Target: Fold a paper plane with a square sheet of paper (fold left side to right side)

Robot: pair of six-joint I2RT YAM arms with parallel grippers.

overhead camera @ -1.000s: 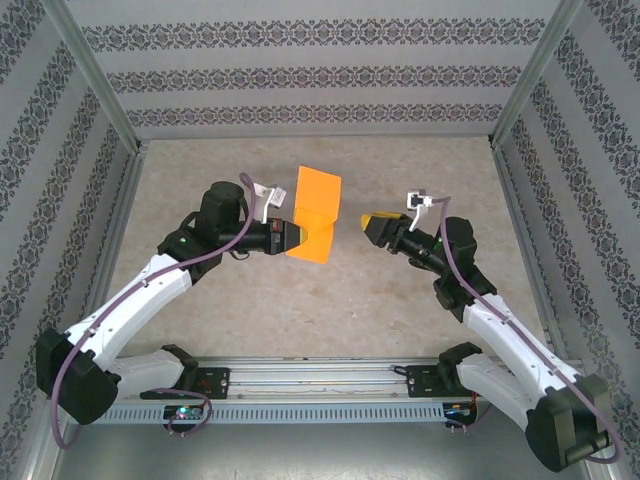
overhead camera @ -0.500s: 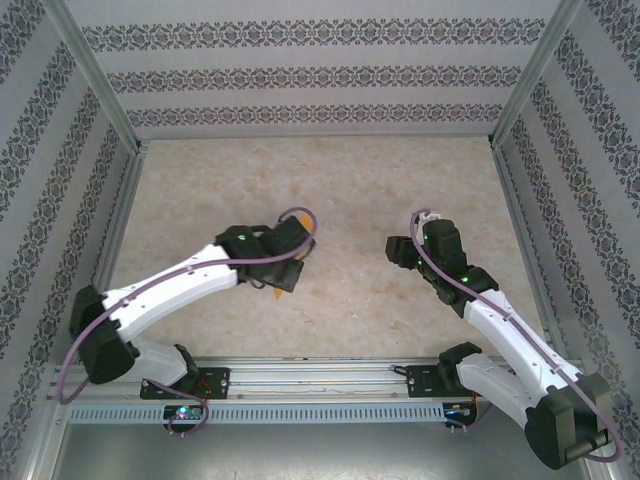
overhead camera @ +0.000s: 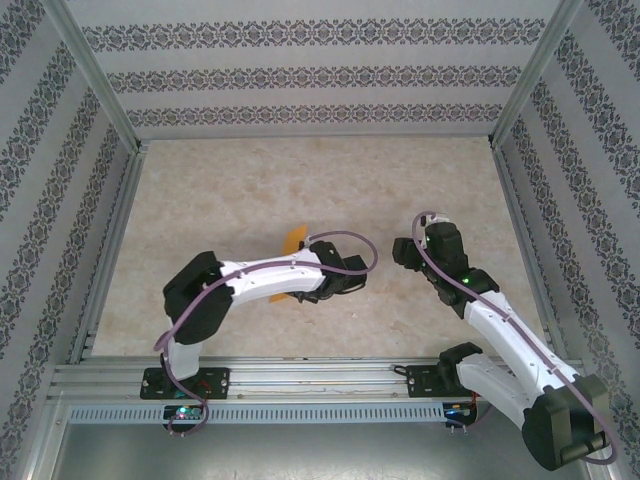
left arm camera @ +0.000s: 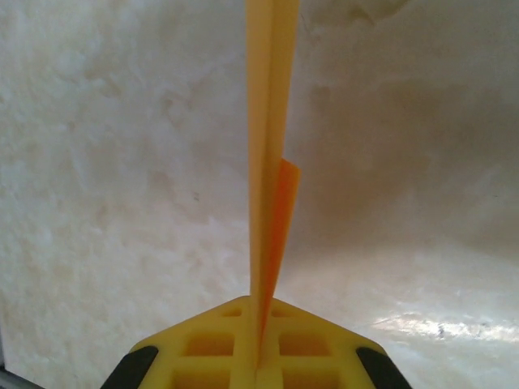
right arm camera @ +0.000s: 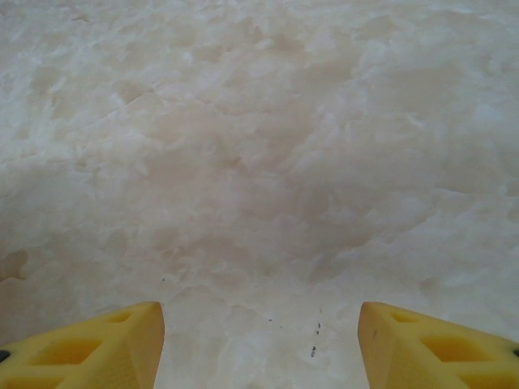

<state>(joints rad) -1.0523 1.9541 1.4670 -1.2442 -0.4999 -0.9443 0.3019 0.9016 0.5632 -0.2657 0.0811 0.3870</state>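
The square sheet of paper (left arm camera: 268, 162) is bright orange and runs edge-on as a thin folded strip straight up from my left gripper (left arm camera: 261, 328), whose yellow jaws are shut on its lower end. From above, a small orange corner of the paper (overhead camera: 292, 240) peeks out behind the left forearm, another bit shows on the near side, and the rest is hidden under the arm. The left wrist (overhead camera: 340, 278) reaches across to the table's middle. My right gripper (right arm camera: 261, 324) is open over bare table with nothing between its fingers. It hangs just right of the left wrist, seen from above as the right gripper (overhead camera: 403, 252).
The table (overhead camera: 250, 180) is a pale marbled surface walled by patterned panels at the back and both sides. A metal rail (overhead camera: 320, 378) with both arm bases runs along the near edge.
The left arm has swung right and toward the near side, carrying the paper down so most of it is hidden beneath the forearm. The right gripper has opened wider and now faces the table.
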